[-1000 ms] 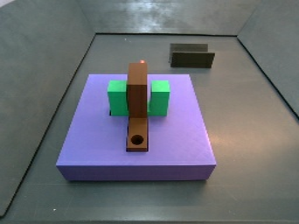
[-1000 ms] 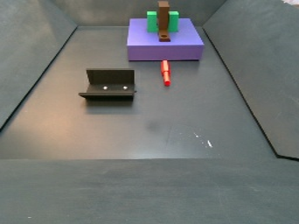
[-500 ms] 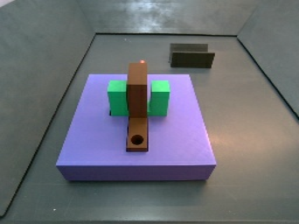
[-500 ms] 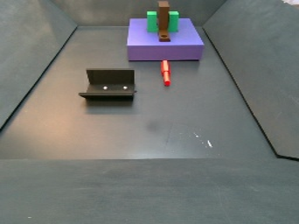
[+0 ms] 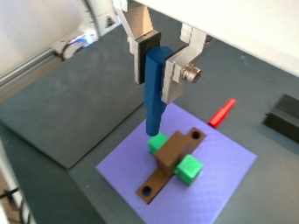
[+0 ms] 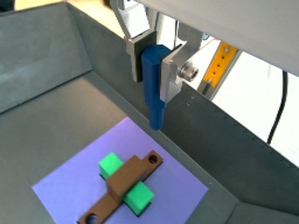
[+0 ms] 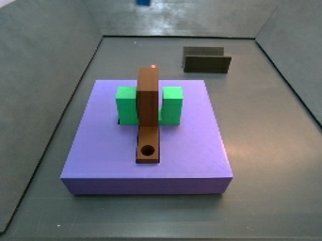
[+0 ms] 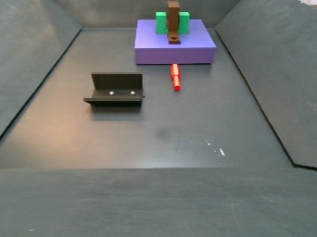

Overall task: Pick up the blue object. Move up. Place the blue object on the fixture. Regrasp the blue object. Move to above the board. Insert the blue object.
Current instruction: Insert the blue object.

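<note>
My gripper (image 5: 160,74) hangs high above the floor, shut on the blue object (image 5: 155,96), a slim bright-blue peg that points straight down from between the silver fingers. Both wrist views show this grip, with the gripper (image 6: 152,70) closed on the blue object (image 6: 153,98). Far below lies the board (image 5: 173,162), a long brown plank with a round hole (image 7: 149,151) near its low end. A small blue tip (image 7: 142,3) shows at the upper edge of a side view. The fixture (image 8: 115,90) stands on the dark floor, apart from the board (image 7: 149,108).
The board rests between two green blocks (image 7: 169,104) on a large lilac-blue slab (image 7: 147,165). A red stick (image 8: 176,76) lies on the floor in front of the slab (image 8: 175,51). Grey walls ring the floor.
A small blue tip has come into view at the upper edge of one side view. Board, slab, fixture and red stick have not moved.
</note>
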You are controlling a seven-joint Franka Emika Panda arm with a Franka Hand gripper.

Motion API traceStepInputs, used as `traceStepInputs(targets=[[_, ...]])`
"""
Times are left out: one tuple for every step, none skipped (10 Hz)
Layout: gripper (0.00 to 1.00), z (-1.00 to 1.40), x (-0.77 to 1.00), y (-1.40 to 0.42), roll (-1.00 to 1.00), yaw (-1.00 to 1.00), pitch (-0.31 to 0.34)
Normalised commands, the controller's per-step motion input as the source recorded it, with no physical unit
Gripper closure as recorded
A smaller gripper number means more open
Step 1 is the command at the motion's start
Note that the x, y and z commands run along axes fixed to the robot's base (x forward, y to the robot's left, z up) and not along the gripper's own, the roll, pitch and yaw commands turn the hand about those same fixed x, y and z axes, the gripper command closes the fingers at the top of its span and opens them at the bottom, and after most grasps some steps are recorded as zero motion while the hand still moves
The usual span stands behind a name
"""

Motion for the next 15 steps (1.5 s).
traceStepInputs(targets=[[1.0,-0.32,-0.04,-0.32,0.5,0.37,0.0],[1.0,-0.41,0.0,-0.34,0.45,0.37,0.0],[1.0,-0.55,0.0,-0.32,0.34,0.43,-0.04],[1.0,-0.51,0.0,-0.36,0.16,0.43,-0.049],[1.0,-0.37,0.05,-0.4,0.07,0.32,-0.016],[1.0,-0.46,0.25,-0.26,0.14,0.27,0.0],[1.0,-0.5,0.43,-0.12,0.25,0.34,0.0],[1.0,-0.47,0.37,-0.08,0.31,0.34,-0.006],[1.0,-0.42,0.34,-0.07,0.38,0.37,-0.026],[1.0,-0.32,0.13,-0.06,0.44,0.4,-0.033],[1.0,-0.33,0.0,-0.07,0.27,0.15,-0.047],[1.0,-0.39,0.0,-0.11,0.1,0.0,-0.053],[1.0,-0.49,0.0,-0.12,0.03,-0.01,-0.073],[1.0,-0.54,0.0,-0.09,0.0,-0.02,-0.076],[1.0,-0.54,0.0,-0.07,0.0,0.0,-0.067]])
